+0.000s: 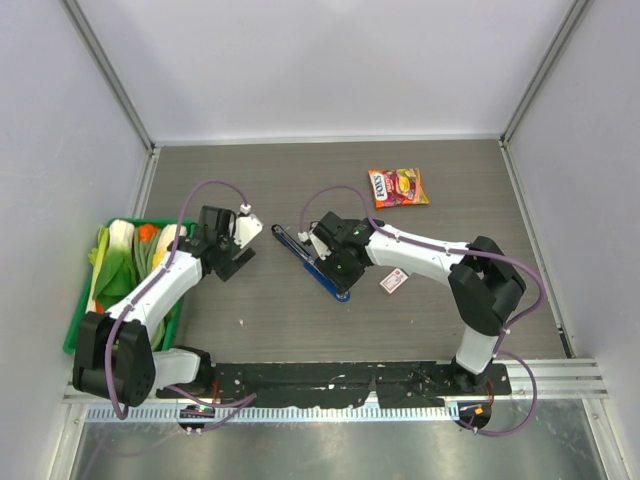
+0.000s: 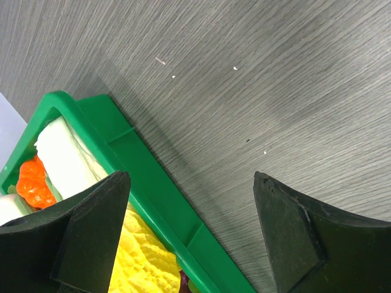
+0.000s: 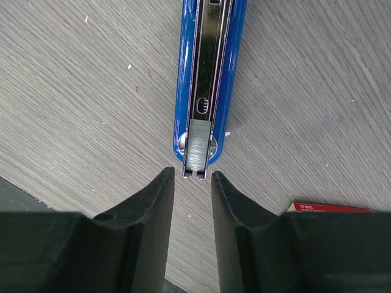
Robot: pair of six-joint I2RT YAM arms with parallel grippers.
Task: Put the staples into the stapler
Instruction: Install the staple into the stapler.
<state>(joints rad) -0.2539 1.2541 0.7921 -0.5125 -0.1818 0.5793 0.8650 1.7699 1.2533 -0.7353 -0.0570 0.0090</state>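
The stapler (image 1: 338,286) lies opened out in the middle of the table. Here it shows a blue body (image 3: 235,73) and a bare metal channel. A short grey strip of staples (image 3: 197,143) sits in the near end of that channel. My right gripper (image 3: 192,174) is just short of that end, with the jaws a narrow gap apart and nothing between them. From above, the right gripper (image 1: 325,262) is over the stapler. My left gripper (image 2: 191,183) stands wide open and empty above the rim of a green tray (image 2: 153,183), off to the left (image 1: 232,252).
A small white-and-red staple box (image 1: 394,282) lies right of the stapler; its red edge (image 3: 330,207) shows beside my right finger. An orange snack bag (image 1: 398,187) lies at the back. The green tray (image 1: 72,320) of toy vegetables sits at the left edge.
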